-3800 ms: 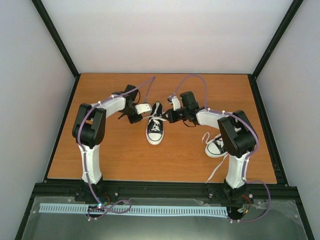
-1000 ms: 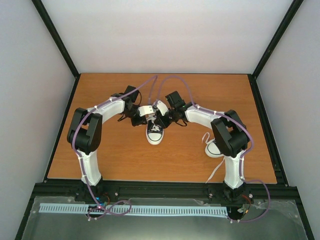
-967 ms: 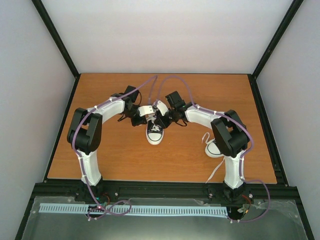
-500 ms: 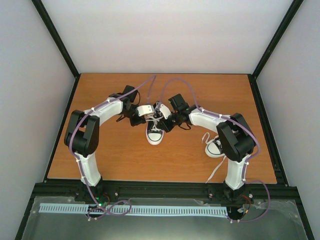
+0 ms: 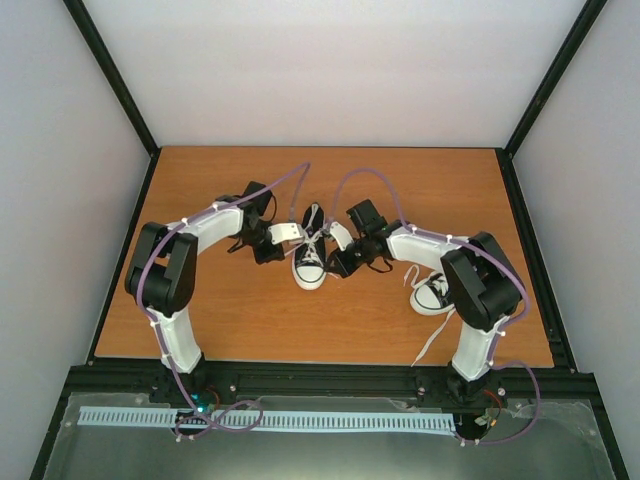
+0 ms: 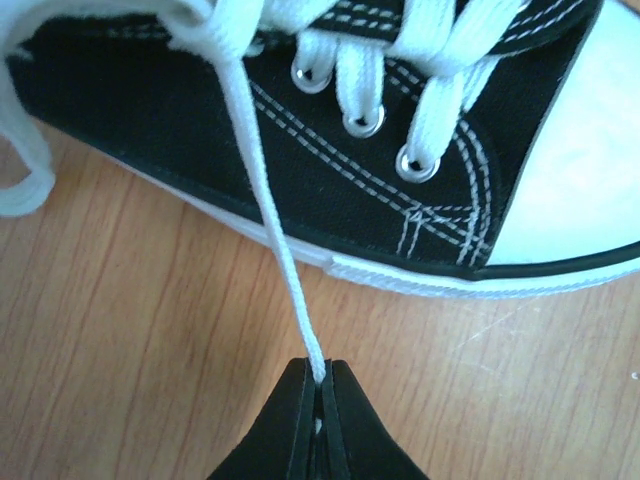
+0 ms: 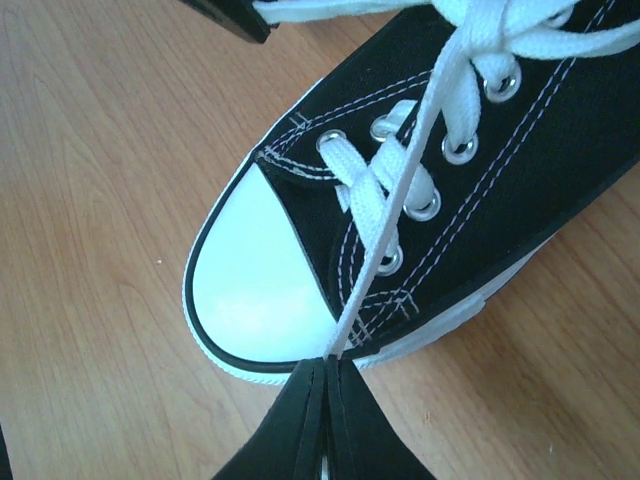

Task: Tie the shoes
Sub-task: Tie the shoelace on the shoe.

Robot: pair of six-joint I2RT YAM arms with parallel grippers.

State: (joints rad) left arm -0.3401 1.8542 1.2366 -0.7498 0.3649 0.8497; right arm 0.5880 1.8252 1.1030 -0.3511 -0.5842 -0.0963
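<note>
A black sneaker [image 5: 311, 256] with a white toe cap stands mid-table, toe toward me. It also shows in the left wrist view [image 6: 330, 150] and the right wrist view [image 7: 430, 190]. My left gripper [image 5: 270, 245] is to its left, shut on one white lace [image 6: 262, 220] that runs taut from the eyelets to its tips [image 6: 320, 385]. My right gripper [image 5: 340, 262] is to its right, shut on the other lace [image 7: 400, 215], taut across the toe to its tips [image 7: 327, 365]. The second sneaker [image 5: 432, 292] lies at the right, partly hidden by my right arm.
The second sneaker's loose lace [image 5: 432, 342] trails toward the table's near edge. The wooden table [image 5: 230, 310] is ringed by a black frame and white walls. A loose loop of lace [image 6: 25, 170] lies beside the shoe's heel side in the left wrist view.
Both grippers were together over the shoe's laces a second ago. They have since drawn apart, left one leftward, right one rightward and nearer, pulling the two laces taut.
</note>
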